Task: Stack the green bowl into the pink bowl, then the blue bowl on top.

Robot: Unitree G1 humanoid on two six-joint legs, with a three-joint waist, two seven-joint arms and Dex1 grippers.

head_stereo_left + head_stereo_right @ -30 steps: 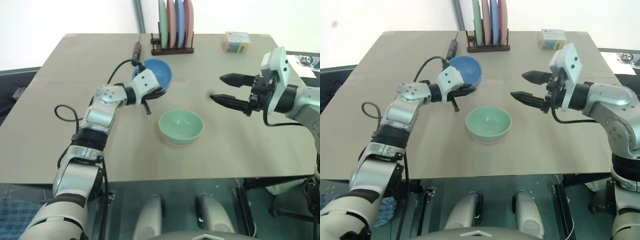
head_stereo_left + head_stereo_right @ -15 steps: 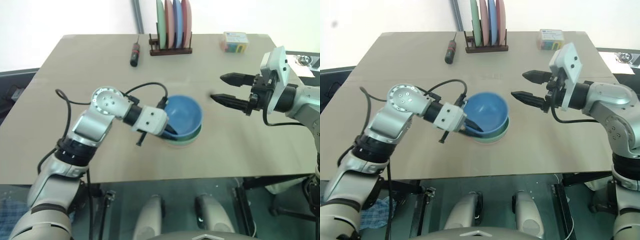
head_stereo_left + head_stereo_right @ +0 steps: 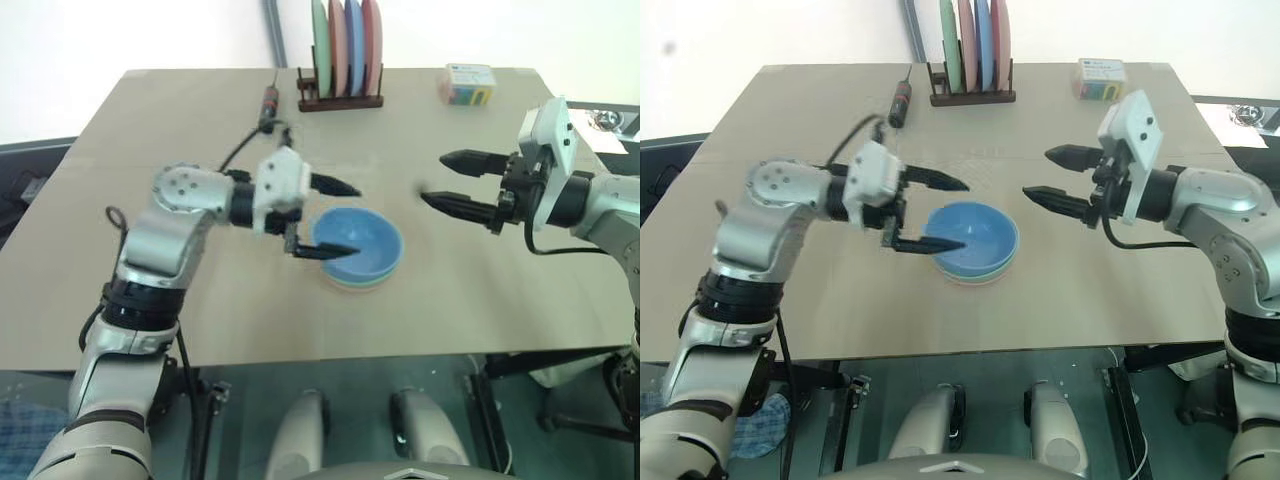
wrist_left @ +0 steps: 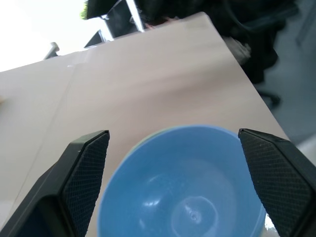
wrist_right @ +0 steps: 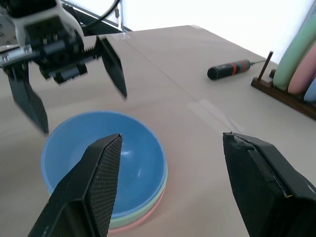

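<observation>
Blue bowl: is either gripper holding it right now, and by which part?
Nothing is held. The blue bowl sits nested on the stack, the left gripper open with its fingers apart either side of the rim. The right gripper is open and empty.

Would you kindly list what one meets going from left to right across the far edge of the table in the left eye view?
Screwdriver → rack of upright plates → small colourful box.
</observation>
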